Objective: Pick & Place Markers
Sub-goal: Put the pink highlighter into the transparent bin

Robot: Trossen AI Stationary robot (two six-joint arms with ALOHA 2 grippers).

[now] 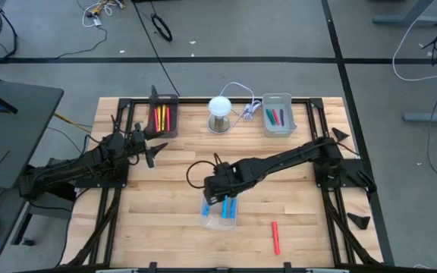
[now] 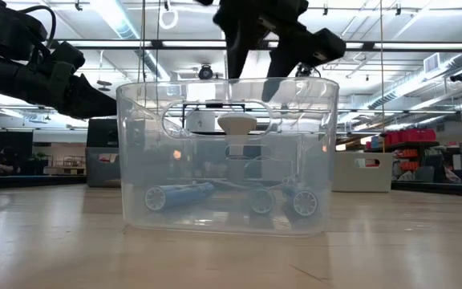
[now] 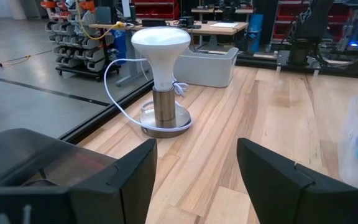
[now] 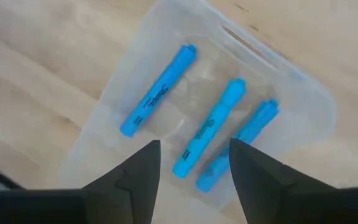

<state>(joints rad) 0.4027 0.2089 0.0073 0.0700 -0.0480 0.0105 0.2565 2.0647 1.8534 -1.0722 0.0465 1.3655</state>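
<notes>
Three blue markers (image 4: 213, 127) lie flat on the floor of a clear tray (image 1: 218, 212) near the table's front middle; in the low view the same blue markers (image 2: 179, 194) show through the tray wall. My right gripper (image 4: 194, 163) hovers open above that tray, fingers pointing down, touching nothing. A red marker (image 1: 275, 236) lies on the table right of the tray. Yellow and red markers (image 1: 161, 118) sit in the black tray at the far left, red and green markers (image 1: 278, 117) in the grey tray at the far right. My left gripper (image 3: 196, 168) waits open at the left.
A white lamp on a metal base (image 1: 219, 114) with its white cable stands at the far edge between the black tray (image 1: 163, 106) and the grey tray (image 1: 278, 114). Bare wood lies left of the clear tray and along the near edge.
</notes>
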